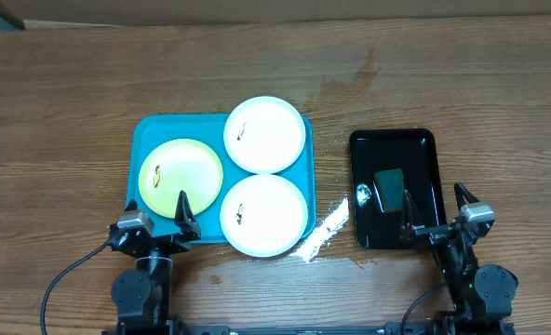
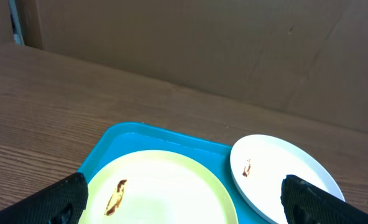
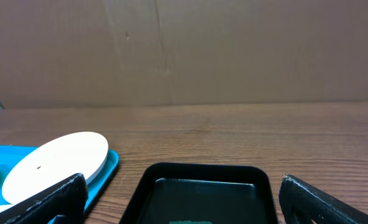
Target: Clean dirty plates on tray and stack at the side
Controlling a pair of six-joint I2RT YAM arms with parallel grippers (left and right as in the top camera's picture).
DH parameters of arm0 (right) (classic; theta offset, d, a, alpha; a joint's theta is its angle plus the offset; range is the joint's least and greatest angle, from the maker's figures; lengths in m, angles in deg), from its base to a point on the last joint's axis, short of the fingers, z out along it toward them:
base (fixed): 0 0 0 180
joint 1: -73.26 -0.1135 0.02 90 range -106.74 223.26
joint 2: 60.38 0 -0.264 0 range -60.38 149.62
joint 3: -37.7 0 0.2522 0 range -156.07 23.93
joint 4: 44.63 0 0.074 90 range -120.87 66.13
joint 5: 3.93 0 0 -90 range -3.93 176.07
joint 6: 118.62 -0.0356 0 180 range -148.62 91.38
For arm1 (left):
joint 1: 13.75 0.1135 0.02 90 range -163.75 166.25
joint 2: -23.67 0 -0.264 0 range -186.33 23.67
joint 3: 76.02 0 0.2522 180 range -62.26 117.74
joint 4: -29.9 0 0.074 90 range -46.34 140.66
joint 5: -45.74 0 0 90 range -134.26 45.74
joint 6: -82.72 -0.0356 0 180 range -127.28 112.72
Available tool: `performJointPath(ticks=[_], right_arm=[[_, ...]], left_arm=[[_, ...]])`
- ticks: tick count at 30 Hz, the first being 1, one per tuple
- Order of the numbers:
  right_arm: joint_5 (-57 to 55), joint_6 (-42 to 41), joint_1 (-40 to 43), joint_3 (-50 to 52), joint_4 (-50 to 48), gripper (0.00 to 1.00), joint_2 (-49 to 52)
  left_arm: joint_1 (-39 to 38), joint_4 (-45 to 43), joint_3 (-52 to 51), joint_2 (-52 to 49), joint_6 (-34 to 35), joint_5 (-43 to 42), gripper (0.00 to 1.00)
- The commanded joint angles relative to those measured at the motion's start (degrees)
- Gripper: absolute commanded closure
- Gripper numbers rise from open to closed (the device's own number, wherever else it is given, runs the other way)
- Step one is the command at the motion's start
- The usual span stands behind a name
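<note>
The turquoise tray [image 1: 145,130] holds three plates. A pale yellow-green plate [image 1: 181,177] with a brown smear lies at its left, one white plate [image 1: 266,134] at the far right and another white plate [image 1: 264,214] at the near right, each with a small dark mark. My left gripper [image 1: 157,219] stands open at the tray's near left edge, with the yellow-green plate [image 2: 165,186] just ahead of its fingers [image 2: 59,202] and nothing between them. My right gripper [image 1: 435,209] is open and empty over the near end of the black tray [image 1: 393,140].
The black tray [image 3: 202,171] to the right of the turquoise tray [image 3: 106,168] carries a dark green sponge [image 1: 388,189] and a small shiny bit [image 1: 362,194]. A white streak [image 1: 322,233] lies on the wooden table between the two trays. A cardboard wall stands behind.
</note>
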Motion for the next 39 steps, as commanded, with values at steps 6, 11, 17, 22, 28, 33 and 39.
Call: performJointPath(ticks=[6, 11, 17, 22, 28, 33, 39], right_arm=[[-0.1, -0.4, -0.4, 0.6, -0.3, 0.0, -0.2], [-0.1, -0.4, -0.4, 0.6, -0.3, 0.0, -0.2], [-0.1, -0.4, -0.4, 0.6, -0.3, 0.0, -0.2], [-1.0, -0.4, -0.3, 0.6, -0.3, 0.0, -0.2], [-1.9, -0.4, -0.3, 0.6, -0.5, 0.0, -0.2], [-0.2, -3.2, -0.4, 0.6, -0.3, 0.0, -0.2], [0.2, -10.2, -0.4, -2.4, -0.6, 0.0, -0.1]], left_arm=[[0.0, 0.1, -0.2, 0.2, -1.1, 0.8, 0.0], [0.0, 0.1, -0.2, 0.2, -1.1, 0.8, 0.0], [0.0, 0.1, -0.2, 0.2, -1.1, 0.8, 0.0], [0.0, 0.1, -0.2, 0.2, -1.1, 0.8, 0.0], [0.0, 0.0, -0.2, 0.2, -0.7, 0.5, 0.0], [0.0, 0.0, -0.2, 0.2, 1.1, -0.5, 0.0], [0.0, -1.4, 1.4, 0.2, 1.1, -4.9, 0.0]])
